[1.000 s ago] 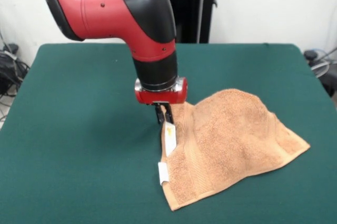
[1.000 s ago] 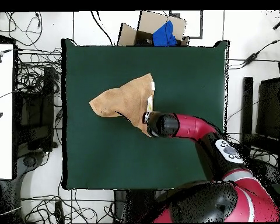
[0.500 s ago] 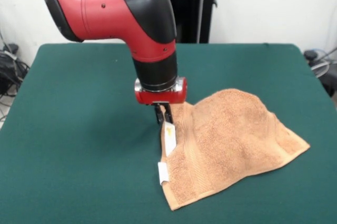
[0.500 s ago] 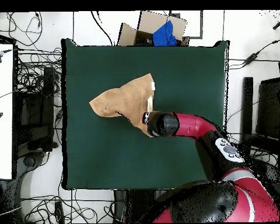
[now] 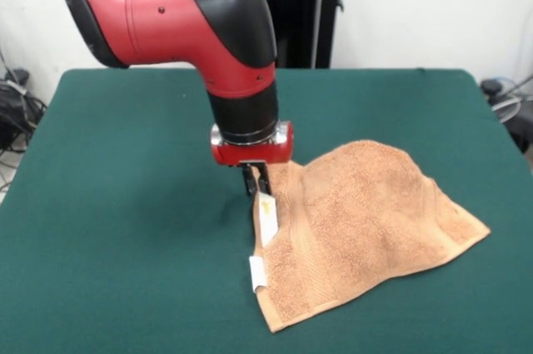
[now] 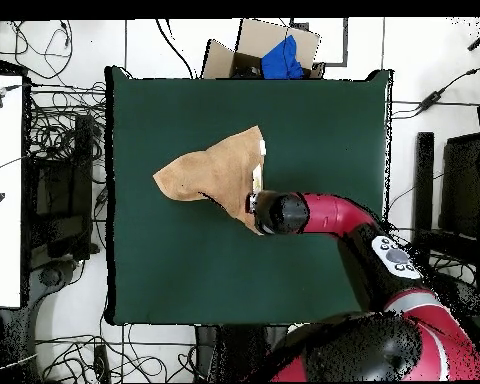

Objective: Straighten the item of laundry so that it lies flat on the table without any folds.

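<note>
Front view showed the orange-tan towel (image 5: 366,221) lying humped and creased on the right half of the green table (image 5: 125,229), its white tags (image 5: 266,219) along the near-left edge. The gripper (image 5: 257,181) stood pinched on the towel's left edge. Soft, light terry of this kind would likely drape and drag easily; corners and border bands looked the surest places to hold.
</note>
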Tool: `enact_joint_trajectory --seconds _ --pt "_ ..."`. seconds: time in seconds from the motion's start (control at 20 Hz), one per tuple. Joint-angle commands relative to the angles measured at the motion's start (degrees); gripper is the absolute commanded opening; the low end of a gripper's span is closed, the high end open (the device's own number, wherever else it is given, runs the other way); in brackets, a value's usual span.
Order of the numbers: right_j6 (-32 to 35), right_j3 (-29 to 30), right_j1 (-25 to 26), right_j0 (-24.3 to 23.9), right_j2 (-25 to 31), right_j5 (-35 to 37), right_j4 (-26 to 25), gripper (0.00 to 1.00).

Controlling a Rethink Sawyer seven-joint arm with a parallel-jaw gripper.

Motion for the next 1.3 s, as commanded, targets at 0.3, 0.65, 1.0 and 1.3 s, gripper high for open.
enact_joint_trajectory --seconds 0.3,0.65,1.0,1.3 --pt "-14.44 -10.64 2.14 -10.54 -5.44 3.64 -14.55 0.00" --pt "-15.30 -10.92 1.26 -11.82 -3.72 7.05 -16.37 0.00" --pt "-15.78 -10.32 0.11 -12.12 -3.51 9.41 -15.85 0.00" --pt "-12.83 -8.93 -2.53 -10.19 -4.66 12.19 -14.61 0.00"
